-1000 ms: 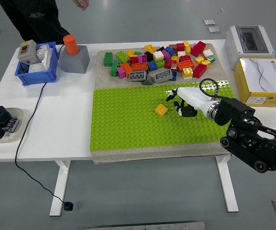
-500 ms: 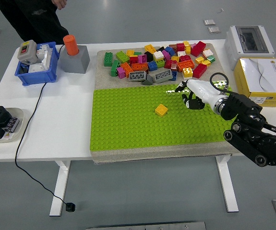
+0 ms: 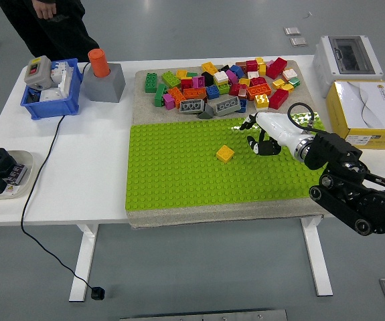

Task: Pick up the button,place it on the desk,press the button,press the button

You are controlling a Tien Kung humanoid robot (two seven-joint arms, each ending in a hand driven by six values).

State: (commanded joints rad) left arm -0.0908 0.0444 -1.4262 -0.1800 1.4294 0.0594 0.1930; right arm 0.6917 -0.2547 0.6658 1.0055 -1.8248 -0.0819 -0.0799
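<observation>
Glossy white right hand (image 3: 264,136), black fingers curled and empty, hovers over the studded green baseplate (image 3: 179,174) beside a yellow brick (image 3: 225,154)

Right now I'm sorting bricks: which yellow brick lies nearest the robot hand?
The lone yellow brick on the green baseplate, just left of the robot hand; the other yellow ones sit in the pile.

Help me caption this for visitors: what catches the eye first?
A heap of coloured bricks fills the far strip above the bright green baseplate, where one yellow brick sits alone. The robot's right hand hovers beside it; an orange button stands far left.
</observation>
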